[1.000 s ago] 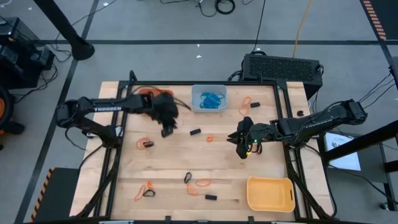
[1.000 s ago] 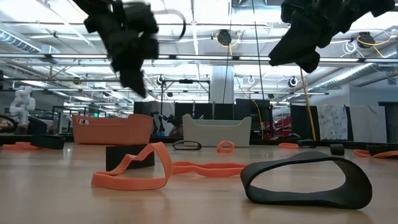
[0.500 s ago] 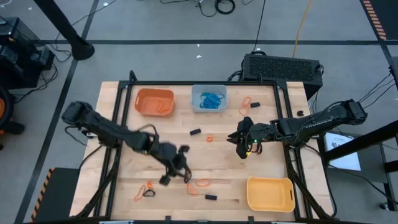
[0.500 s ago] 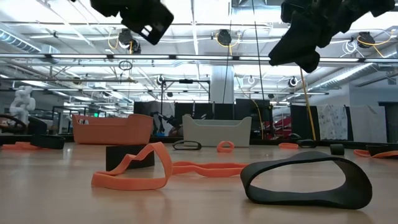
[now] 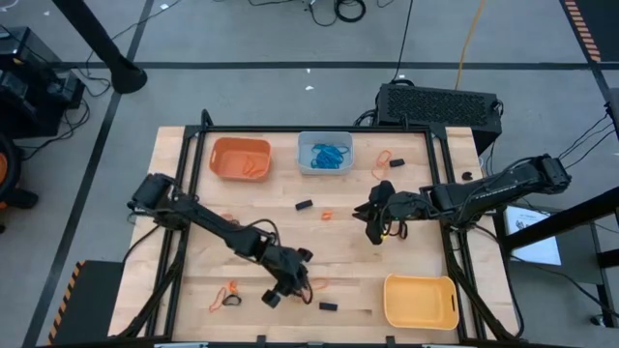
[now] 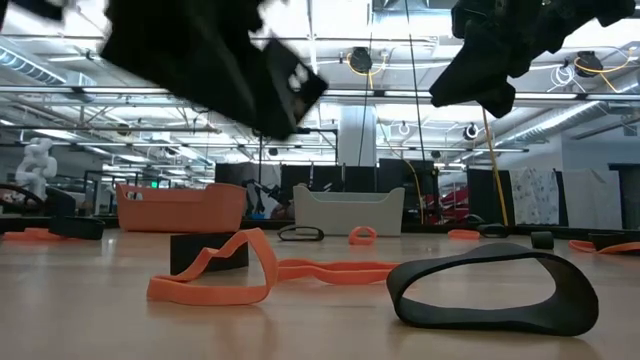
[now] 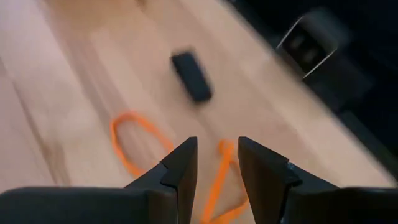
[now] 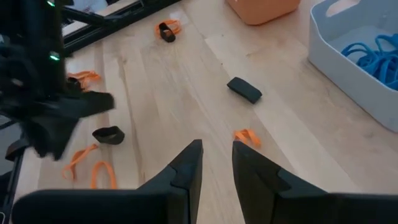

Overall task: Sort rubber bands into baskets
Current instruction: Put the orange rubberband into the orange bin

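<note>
The left gripper (image 5: 287, 281) hangs over an orange band (image 7: 134, 142) near the table's front edge, fingers parted and holding nothing. The right gripper (image 5: 377, 221) waits mid-table, also slightly parted and empty. The bands overlap there, so the left could snag two at once or pinch nothing. There are three baskets: orange (image 5: 239, 159), blue-grey (image 5: 325, 153) and yellow (image 5: 420, 300). Roughly a dozen loose bands remain on the table.

wooden table (image 5: 416, 242), black box (image 5: 437, 104), floor cables (image 5: 338, 10)
</note>
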Available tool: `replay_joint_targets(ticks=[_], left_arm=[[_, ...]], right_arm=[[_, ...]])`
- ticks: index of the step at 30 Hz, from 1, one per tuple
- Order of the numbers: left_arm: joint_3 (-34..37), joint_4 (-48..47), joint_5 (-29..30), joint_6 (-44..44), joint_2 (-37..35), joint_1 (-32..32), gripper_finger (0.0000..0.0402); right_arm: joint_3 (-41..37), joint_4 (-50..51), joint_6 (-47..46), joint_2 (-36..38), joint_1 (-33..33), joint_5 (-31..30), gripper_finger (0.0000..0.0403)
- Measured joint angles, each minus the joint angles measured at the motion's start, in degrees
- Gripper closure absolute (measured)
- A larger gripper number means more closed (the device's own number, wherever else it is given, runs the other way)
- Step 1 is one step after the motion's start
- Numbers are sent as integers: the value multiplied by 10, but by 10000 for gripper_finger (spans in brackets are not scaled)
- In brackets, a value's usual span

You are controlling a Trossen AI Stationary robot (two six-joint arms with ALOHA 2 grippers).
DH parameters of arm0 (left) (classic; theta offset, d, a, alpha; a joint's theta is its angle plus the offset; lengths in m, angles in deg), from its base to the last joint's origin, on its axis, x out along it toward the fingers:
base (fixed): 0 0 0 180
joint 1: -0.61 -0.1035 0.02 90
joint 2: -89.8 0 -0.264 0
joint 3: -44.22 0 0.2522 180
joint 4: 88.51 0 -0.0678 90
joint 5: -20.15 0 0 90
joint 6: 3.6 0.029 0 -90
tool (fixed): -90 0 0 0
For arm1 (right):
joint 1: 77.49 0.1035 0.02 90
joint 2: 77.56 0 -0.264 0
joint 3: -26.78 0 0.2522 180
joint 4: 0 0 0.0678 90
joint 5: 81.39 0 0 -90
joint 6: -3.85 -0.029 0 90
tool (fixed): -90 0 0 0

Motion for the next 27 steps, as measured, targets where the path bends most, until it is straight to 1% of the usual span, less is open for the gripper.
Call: replay_joint_targets(ticks=[3,6,8,10,14,19,24,27], left_arm=[[0,-4,-2,0,25,-3,279],[0,3,-22,-4,45,-4,279],[0,13,-37,-5,54,-4,279],[0,13,-40,-5,54,-4,279],[0,1,-39,-5,54,-4,279],[0,-28,-28,-4,56,-4,279],[1,-27,-19,-3,57,-4,280],[1,-27,-12,-4,57,-4,294]], right_arm=[[0,0,-4,-13,3,-2,323],[0,0,-4,-31,7,-2,323],[0,1,-4,-43,7,0,323],[0,0,-4,-52,7,1,323],[0,-3,-4,-58,7,1,323],[0,-30,-4,-58,7,1,323],[0,-30,-4,-58,7,1,323],[0,-29,-4,-58,7,1,323]])
